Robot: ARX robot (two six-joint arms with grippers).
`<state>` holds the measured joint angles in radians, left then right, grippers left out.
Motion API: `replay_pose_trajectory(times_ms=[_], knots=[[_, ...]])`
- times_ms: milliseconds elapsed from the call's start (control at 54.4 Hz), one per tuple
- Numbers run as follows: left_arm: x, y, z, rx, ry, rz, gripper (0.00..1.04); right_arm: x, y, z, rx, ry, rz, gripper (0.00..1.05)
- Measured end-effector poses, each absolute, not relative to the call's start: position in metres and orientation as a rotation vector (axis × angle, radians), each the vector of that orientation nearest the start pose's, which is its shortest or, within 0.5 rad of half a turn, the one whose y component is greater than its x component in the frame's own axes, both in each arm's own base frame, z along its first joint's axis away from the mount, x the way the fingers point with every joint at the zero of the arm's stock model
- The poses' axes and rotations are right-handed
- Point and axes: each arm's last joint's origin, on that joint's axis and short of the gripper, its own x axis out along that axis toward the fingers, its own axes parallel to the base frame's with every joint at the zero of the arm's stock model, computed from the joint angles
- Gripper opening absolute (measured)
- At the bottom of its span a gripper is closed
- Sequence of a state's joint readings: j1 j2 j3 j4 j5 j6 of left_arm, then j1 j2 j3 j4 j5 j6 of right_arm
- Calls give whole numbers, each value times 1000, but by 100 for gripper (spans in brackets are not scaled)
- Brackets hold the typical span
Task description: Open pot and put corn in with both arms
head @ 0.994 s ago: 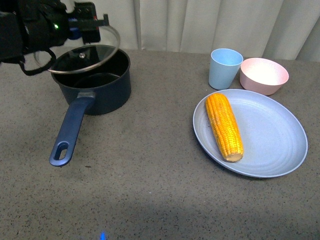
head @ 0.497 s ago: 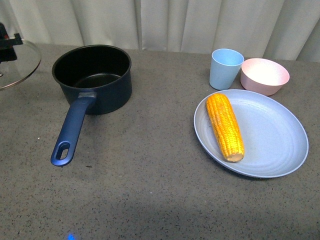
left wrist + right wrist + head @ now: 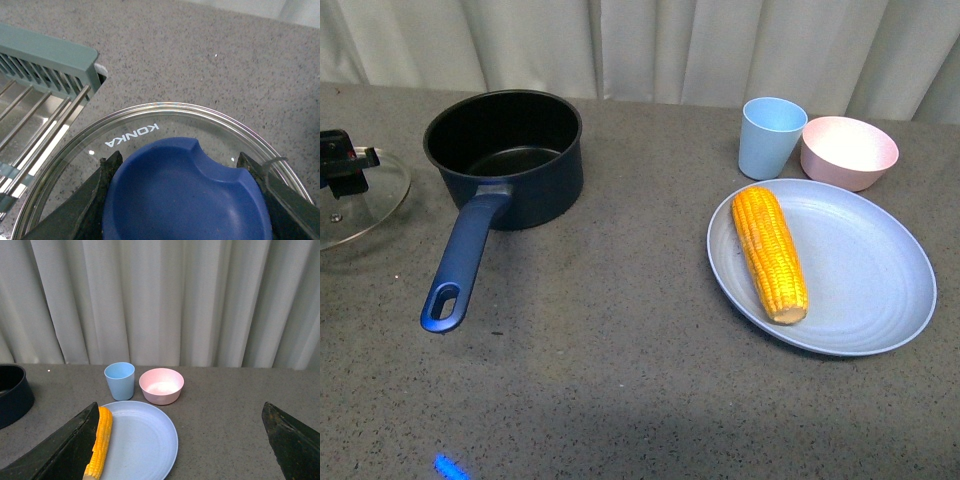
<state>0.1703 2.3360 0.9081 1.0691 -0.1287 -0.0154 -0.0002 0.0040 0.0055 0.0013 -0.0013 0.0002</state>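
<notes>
1. Left gripper [image 3: 342, 165] shows in the front view only as a black block at the table's left edge, over the glass lid [image 3: 360, 205]; its jaws cannot be read here. The pot [image 3: 505, 150] stands open and empty. It is well apart from the corn [image 3: 770, 252], which lies on the blue plate [image 3: 880, 290] near the cup [image 3: 770, 137] and the pink bowl [image 3: 849, 150].
2. Left wrist view: both fingers pinch the lid's blue knob [image 3: 185, 195], with a dish rack [image 3: 45, 75] just beside the lid. Whether the lid rests on the table I cannot tell.
3. Right wrist view: the right gripper [image 3: 179, 407] is spread wide and empty, facing the plate. The opening step looks nearly done, with only the lid left to release. Next, the right arm should come down across the cob's middle. The cob is whole, yellow-orange and rounded, so it may roll.
</notes>
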Motion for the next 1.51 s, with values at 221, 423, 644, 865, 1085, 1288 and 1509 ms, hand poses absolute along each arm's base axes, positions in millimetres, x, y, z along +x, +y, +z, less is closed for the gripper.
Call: replay_pose_trajectory(times_ms=[221, 423, 644, 865, 1085, 1288, 1509], knots=[[382, 68, 10, -29, 371, 285, 62, 98, 0, 165, 0, -3, 1, 95], [386, 68, 6, -30, 380, 277, 62, 98, 0, 165, 0, -3, 1, 95], [389, 68, 6, -29, 393, 297, 87, 98, 0, 165, 0, -3, 2, 95], [367, 65, 52, -33, 332, 300, 98, 98, 0, 165, 0, -3, 1, 95], [291, 44, 101, -56, 277, 279, 98, 98, 0, 165, 0, -3, 1, 95], [236, 24, 116, -74, 291, 248, 98, 98, 0, 165, 0, -3, 1, 95], [186, 5, 138, -120, 267, 239, 98, 98, 0, 165, 0, -3, 1, 95]])
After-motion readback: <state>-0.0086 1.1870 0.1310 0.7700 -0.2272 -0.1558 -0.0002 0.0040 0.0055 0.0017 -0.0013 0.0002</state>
